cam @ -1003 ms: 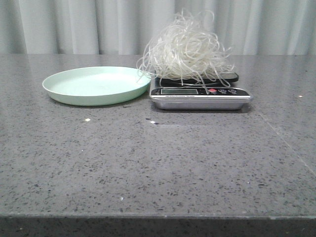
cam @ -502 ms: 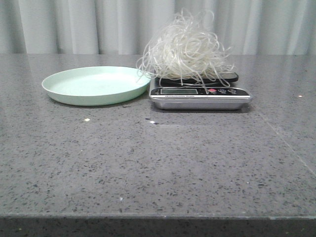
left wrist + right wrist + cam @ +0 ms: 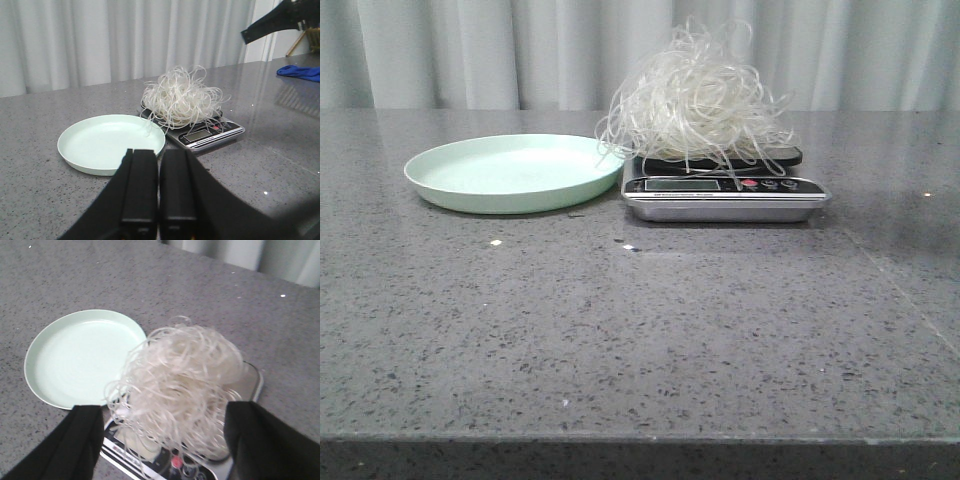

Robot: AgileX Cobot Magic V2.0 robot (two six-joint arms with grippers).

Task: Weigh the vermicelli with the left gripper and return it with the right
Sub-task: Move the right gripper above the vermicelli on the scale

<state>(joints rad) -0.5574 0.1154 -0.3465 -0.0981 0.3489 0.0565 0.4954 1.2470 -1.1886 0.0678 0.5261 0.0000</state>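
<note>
The vermicelli (image 3: 695,105) is a fluffy white tangle heaped on the small digital scale (image 3: 725,195), with strands hanging over the display. The empty pale green plate (image 3: 515,172) sits just left of the scale. Neither gripper shows in the front view. In the left wrist view, my left gripper (image 3: 159,155) is shut with nothing in it, drawn back on the near side of the plate (image 3: 110,145). In the right wrist view, my right gripper (image 3: 165,410) is open wide above the vermicelli (image 3: 185,385), one finger on each side of the heap, apart from it.
Two small white crumbs (image 3: 497,243) lie on the grey speckled table in front of the plate and scale. A curtain hangs behind the table. A blue cloth (image 3: 300,72) lies far off to the right. The right arm (image 3: 270,22) shows dark above the scale.
</note>
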